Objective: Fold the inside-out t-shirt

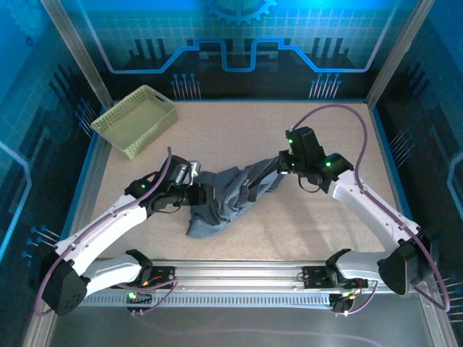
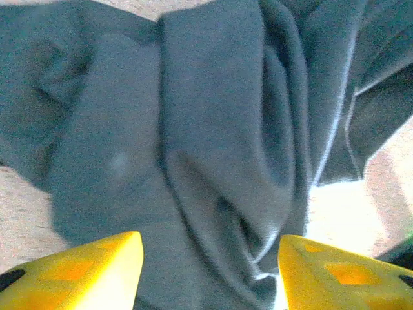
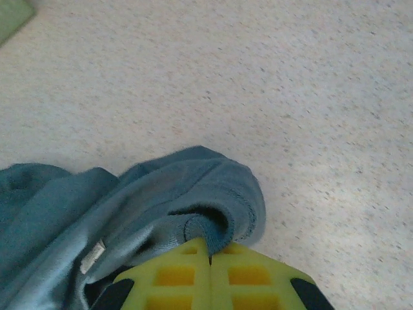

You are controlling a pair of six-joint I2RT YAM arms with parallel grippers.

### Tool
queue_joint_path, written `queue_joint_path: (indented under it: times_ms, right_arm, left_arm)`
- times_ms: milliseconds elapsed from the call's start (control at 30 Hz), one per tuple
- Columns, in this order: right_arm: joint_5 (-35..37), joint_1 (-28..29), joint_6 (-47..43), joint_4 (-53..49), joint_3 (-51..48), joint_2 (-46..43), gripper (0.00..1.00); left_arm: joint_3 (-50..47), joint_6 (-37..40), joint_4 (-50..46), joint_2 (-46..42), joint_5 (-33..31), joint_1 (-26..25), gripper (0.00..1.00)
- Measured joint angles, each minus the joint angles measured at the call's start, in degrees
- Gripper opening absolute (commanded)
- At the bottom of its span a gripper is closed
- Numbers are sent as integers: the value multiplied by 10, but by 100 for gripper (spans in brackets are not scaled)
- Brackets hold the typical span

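Pinching shirt [image 1: 233, 194] by its right end in my clamped right gripper [image 3: 210, 257]; left gripper [image 2: 210, 252] wide at left end, long axis between them.

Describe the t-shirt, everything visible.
The t-shirt is dark slate-grey, matte soft fabric, bunched in a wrinkled diagonal ridge on the speckled table. Seams and a small white label show. The right fingers are shut on one edge; the open left fingers flank a fold at the other end.
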Motion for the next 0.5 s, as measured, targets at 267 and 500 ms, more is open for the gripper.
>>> queue_joint_path:
  times_ms: [267, 500]
  right_arm:
    - [0, -2, 28, -13, -87, -3, 2]
    - [-1, -11, 28, -11, -76, -3, 1]
  left_arm:
    - [7, 2, -17, -3, -145, -188, 83]
    - [8, -6, -32, 83, -249, -310, 92]
